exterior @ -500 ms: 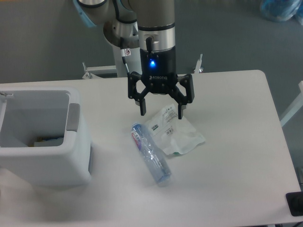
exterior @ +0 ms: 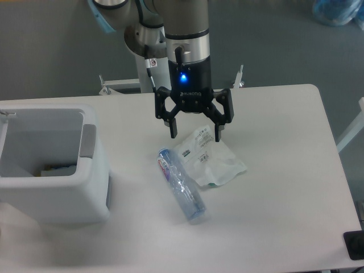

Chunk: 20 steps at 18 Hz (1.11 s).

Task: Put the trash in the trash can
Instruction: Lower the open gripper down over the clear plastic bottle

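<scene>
A: Trash first, then. We see a clear plastic bottle (exterior: 181, 185) with a blue-and-red label lying on its side on the white tabletop (exterior: 284, 193), slanting from upper left to lower right. Just beside it on the right lies a clear wrinkly packet (exterior: 211, 158) with white printed labels, its edge touching or overlapping the bottle's upper part; we cannot tell which.

B: And the gripper (exterior: 194, 134)?

A: We see it hanging above the packet's upper end, pointing down, a blue light lit on its black body. Its fingers (exterior: 173, 128) are spread wide apart and hold nothing. The left one hangs above bare tabletop near the bottle's top end, the right one over the packet's upper corner. Neither tip touches anything.

B: Where do we find the trash can (exterior: 54, 165)?

A: At the left of the tabletop, well apart from both items. We see a white boxy bin with rounded corners and a grey handle panel on its right rim. It stands open at the top, with something small lying at the bottom, too dim to name.
</scene>
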Motion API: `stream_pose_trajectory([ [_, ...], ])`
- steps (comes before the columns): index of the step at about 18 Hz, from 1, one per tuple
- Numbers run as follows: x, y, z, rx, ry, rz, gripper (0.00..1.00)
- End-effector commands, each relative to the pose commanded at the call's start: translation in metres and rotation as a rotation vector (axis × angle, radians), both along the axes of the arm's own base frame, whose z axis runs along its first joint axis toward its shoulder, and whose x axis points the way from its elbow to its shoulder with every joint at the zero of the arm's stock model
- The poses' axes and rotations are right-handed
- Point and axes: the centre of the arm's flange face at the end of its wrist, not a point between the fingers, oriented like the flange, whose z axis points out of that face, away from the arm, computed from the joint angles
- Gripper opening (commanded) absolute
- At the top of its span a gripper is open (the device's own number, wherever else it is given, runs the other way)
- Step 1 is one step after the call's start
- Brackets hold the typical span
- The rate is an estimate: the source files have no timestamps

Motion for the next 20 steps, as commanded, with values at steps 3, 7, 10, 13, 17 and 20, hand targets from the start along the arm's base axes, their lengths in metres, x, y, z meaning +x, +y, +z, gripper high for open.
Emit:
stream_pose_trajectory([
  [3,-0.002,0.003,-0.011,-0.013,-0.021,0.008,1.0],
  [7,-0.007,0.013,-0.022,0.03,-0.094,0.137,1.0],
  [10,-0.004,0.03,-0.041,0.038,-0.159,0.199,1.0],
  [13,-0.011,0.051,-0.052,0.074,-0.192,0.267,1.0],
  [17,-0.032,0.086,-0.067,0.097,-0.244,0.355,1.0],
  [20,-0.03,0.106,-0.085,0.092,-0.287,0.358,1.0],
])
